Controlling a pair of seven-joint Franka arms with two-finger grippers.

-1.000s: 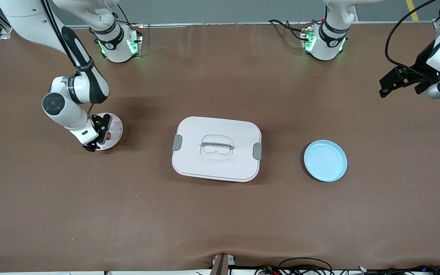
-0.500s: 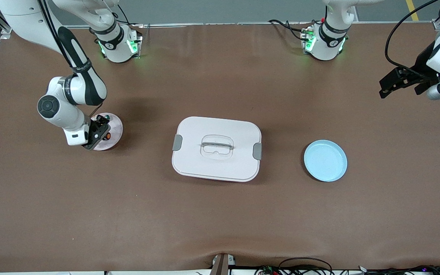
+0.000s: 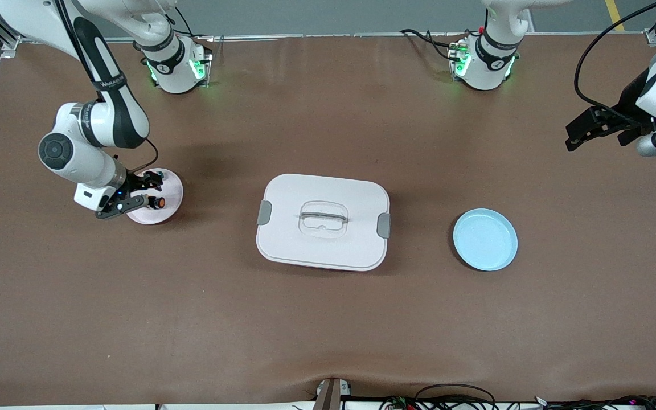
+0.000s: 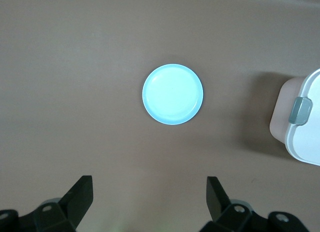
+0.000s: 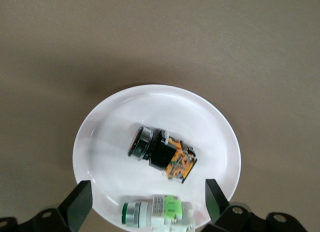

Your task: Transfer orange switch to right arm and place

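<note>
The orange switch (image 3: pixel 160 202) (image 5: pixel 160 154) lies on its side on a small white plate (image 3: pixel 173 191) (image 5: pixel 160 99) toward the right arm's end of the table. A clear-and-green part (image 3: pixel 159 171) (image 5: pixel 157 214) lies beside it on the same plate. My right gripper (image 3: pixel 143 192) (image 5: pixel 147 202) hangs open just above the plate's edge, over the green part, holding nothing. The switch is apart from its fingers. My left gripper (image 3: pixel 577 134) (image 4: pixel 150 197) waits open and empty, high over the left arm's end of the table.
A white lidded box (image 3: pixel 323 221) (image 4: pixel 302 122) with grey clips and a clear handle sits at the table's middle. A light blue plate (image 3: pixel 485 239) (image 4: pixel 172 94) with nothing on it lies between the box and the left arm's end.
The right arm's wrist has swung toward its end of the table and the gripper has turned, so the orange switch now shows uncovered. The left arm has barely moved.
</note>
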